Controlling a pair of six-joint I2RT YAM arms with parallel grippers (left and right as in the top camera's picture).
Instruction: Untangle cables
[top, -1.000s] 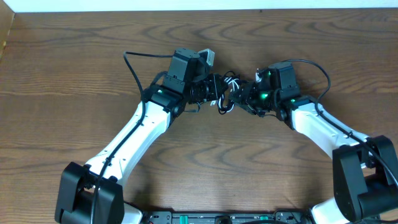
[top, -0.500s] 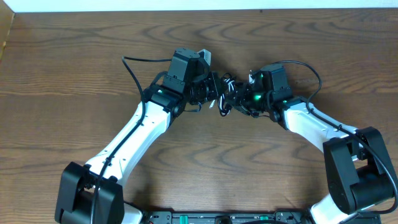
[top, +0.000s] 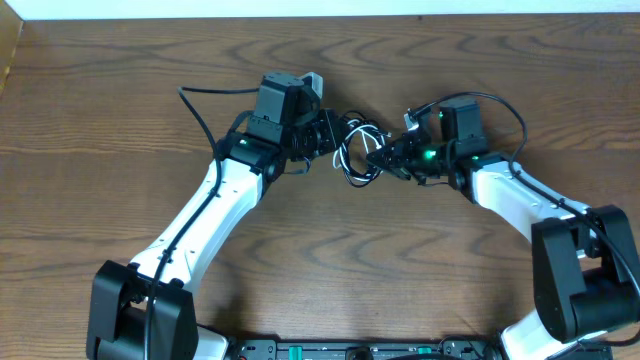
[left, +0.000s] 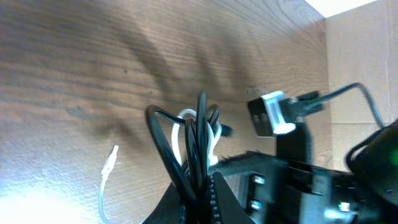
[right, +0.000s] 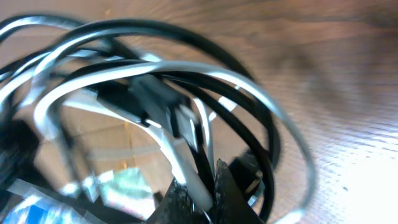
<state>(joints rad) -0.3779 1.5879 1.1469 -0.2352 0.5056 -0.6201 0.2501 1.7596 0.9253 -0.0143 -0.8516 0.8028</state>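
The cables (top: 355, 150), black and white loops tangled together, hang between my two grippers over the middle of the wooden table. The left gripper (top: 334, 139) is shut on the black strands. In the left wrist view they rise from its closed fingertips (left: 200, 190), with a white loop (left: 182, 134) behind and a loose white plug end (left: 111, 158) hanging above the wood. My right gripper (top: 386, 157) is shut on the bundle from the other side. Its wrist view shows a white strand (right: 186, 168) and black ones pinched between the fingers (right: 227, 193).
A cardboard box (top: 8, 50) stands at the table's far left edge. Thick black arm wires (top: 205, 95) (top: 505, 105) arc out behind each wrist. The right arm's body (left: 292, 180) fills the lower right of the left wrist view.
The right gripper has closed on the bundle. The left arm has pulled back to the left, drawing the loops apart and wider between the two grippers.
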